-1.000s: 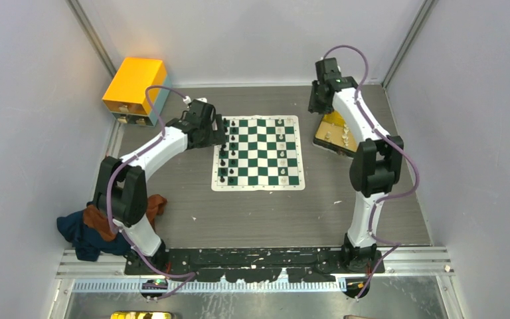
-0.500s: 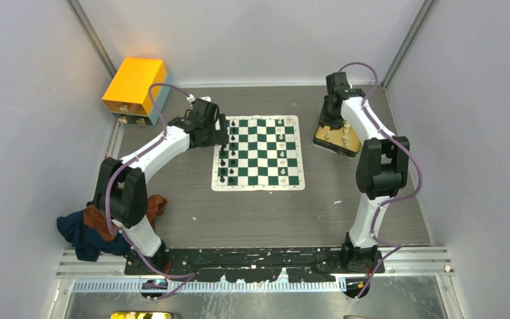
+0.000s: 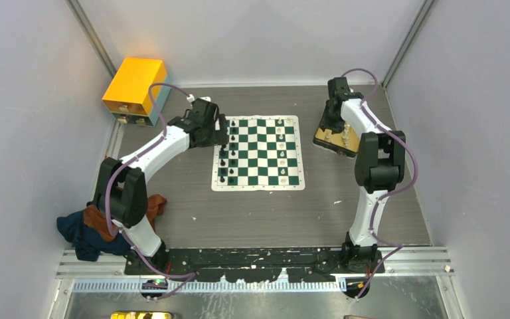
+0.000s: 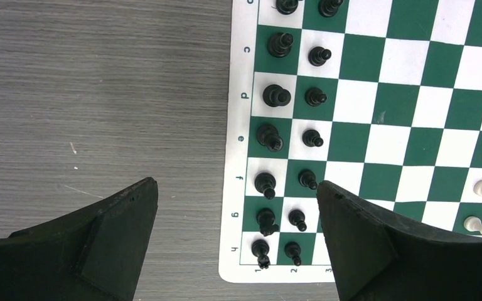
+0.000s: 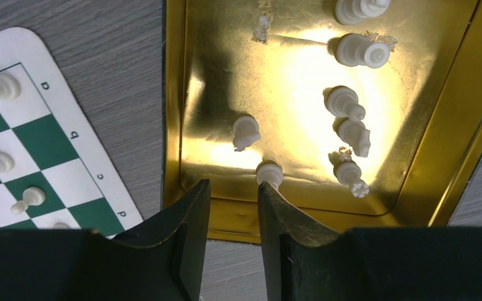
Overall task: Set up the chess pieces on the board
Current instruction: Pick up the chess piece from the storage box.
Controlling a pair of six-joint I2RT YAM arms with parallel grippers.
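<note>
The green and white board (image 3: 260,152) lies mid-table. Black chess pieces (image 4: 277,96) stand in two columns along its left edge. Cream-white pieces (image 5: 0,164) stand along its right side. More white pieces (image 5: 345,103) stand in the yellow tray (image 5: 289,81), right of the board. My left gripper (image 4: 235,188) is open and empty, above the board's left edge near the black pieces. My right gripper (image 5: 233,187) is narrowly open and empty, over the tray's near rim. A white piece (image 5: 268,172) stands just at the tip of its right finger.
An orange-yellow box (image 3: 135,81) stands at the back left corner. A heap of dark blue and rust cloth (image 3: 83,229) lies by the left arm's base. Grey walls enclose the table on three sides.
My right arm has swung from behind the tray to the right and come down over it. The left arm has not moved.
</note>
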